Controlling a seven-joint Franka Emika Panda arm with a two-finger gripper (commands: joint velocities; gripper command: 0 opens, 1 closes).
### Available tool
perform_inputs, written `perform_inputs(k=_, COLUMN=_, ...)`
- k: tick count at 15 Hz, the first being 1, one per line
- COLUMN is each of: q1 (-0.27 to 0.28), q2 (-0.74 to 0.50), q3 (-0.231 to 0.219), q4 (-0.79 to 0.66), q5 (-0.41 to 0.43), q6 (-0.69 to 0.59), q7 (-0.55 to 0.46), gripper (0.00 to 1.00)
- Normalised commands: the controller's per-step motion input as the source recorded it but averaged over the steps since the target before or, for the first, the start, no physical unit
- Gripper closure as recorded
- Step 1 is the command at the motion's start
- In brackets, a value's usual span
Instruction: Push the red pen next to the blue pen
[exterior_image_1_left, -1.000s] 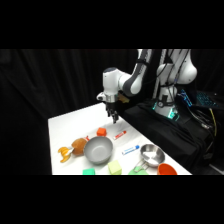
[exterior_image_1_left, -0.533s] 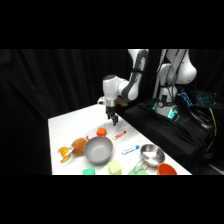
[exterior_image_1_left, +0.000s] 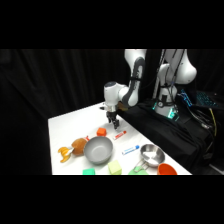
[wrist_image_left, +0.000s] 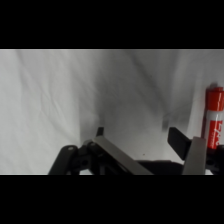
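Hovering end effector (exterior_image_1_left: 115, 123) with fingers spread, empty; red pen (wrist_image_left: 215, 117) lying just beside right finger, lengthwise alongside it.

Red pen (wrist_image_left: 215, 117) beside spread jaws

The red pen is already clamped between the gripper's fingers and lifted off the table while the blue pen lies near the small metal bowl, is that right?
Not quite. The red pen lies free on the table; the wrist view shows it outside the open gripper, beside one finger, nothing between them. The blue pen does lie near the small metal bowl.
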Motion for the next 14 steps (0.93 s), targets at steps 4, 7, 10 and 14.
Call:
perform_inputs(k=4, q1=0.064, q2=0.13, q3=0.01, q4=0.04, q5=-0.114, q6=0.19, q7=0.05, gripper=0.0)
perform_inputs(k=7, q1=0.219, q2=0.07, q3=-0.054, q4=-0.03, q5=-0.156, q6=0.19, q7=0.2, gripper=0.0)
perform_inputs(k=10, q1=0.437, q2=-0.01, q3=-0.179, q4=-0.1, q5=-0.224, q6=0.18, q7=0.37, gripper=0.0)
perform_inputs(k=14, q1=0.617, q2=-0.07, q3=-0.306, q4=-0.12, q5=-0.285, q6=0.13, q7=0.49, gripper=0.0)
